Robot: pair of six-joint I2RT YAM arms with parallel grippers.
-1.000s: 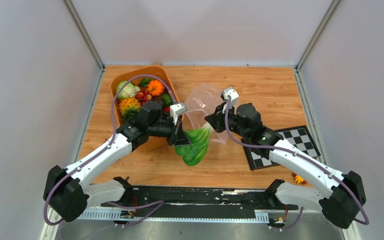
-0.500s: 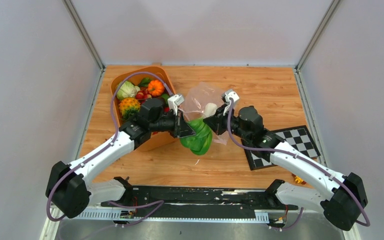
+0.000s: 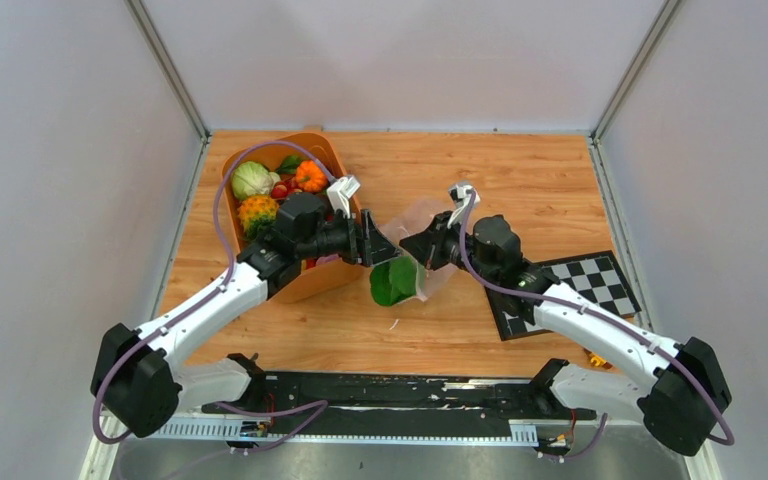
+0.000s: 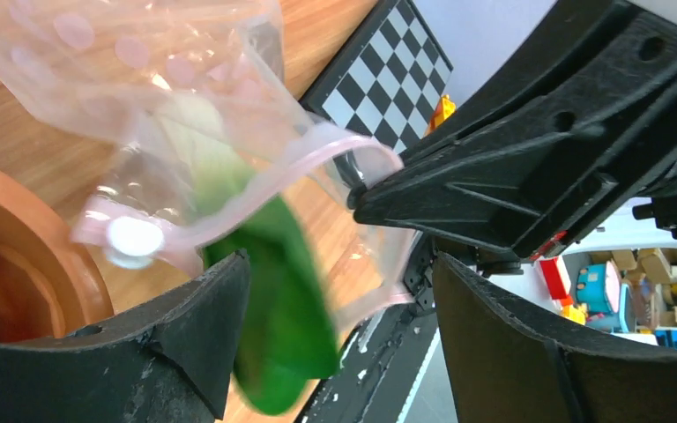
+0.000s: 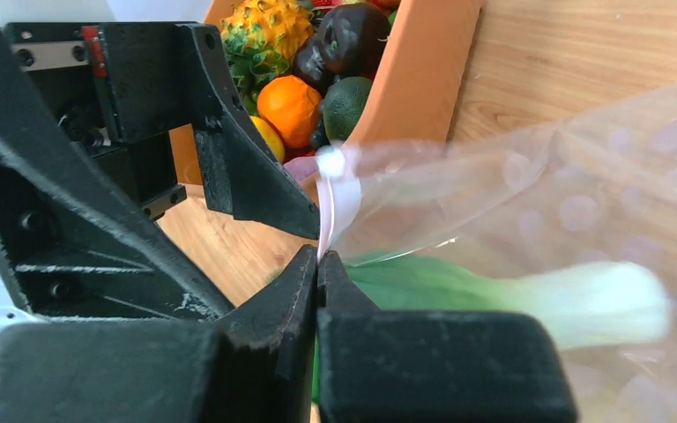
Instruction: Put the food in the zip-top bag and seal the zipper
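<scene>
your right gripper (image 5: 319, 260) pinches the bag (image 5: 582, 167) by its zipper (image 5: 339, 198), so the mouth hangs open. your left gripper (image 4: 335, 264) stands wide, with the bok choy (image 4: 286, 308) loose below its jaws and partly inside the bag.

One zip-top bag (image 3: 418, 222), one bok choy (image 3: 392, 282), one orange tub (image 3: 322, 278), one checkered board (image 3: 592, 285), one orange pumpkin (image 3: 310, 176), one pale cabbage (image 3: 251, 180), two robot arms (image 3: 210, 305).

Zip-top bag (image 3: 418, 218): clear film with pale round dots on one face. Zipper (image 5: 335, 207): pale pink strip with a white slider. Bok choy (image 3: 393, 281): vivid green leaves and a whitish-green stalk. Tub (image 3: 312, 285): orange, holding an orange pumpkin (image 3: 310, 176), a pale green cabbage (image 3: 251, 180) and small red pieces (image 3: 280, 190). Board (image 3: 585, 285): black-and-white checks. Tabletop (image 3: 530, 180): light wood grain.
</scene>
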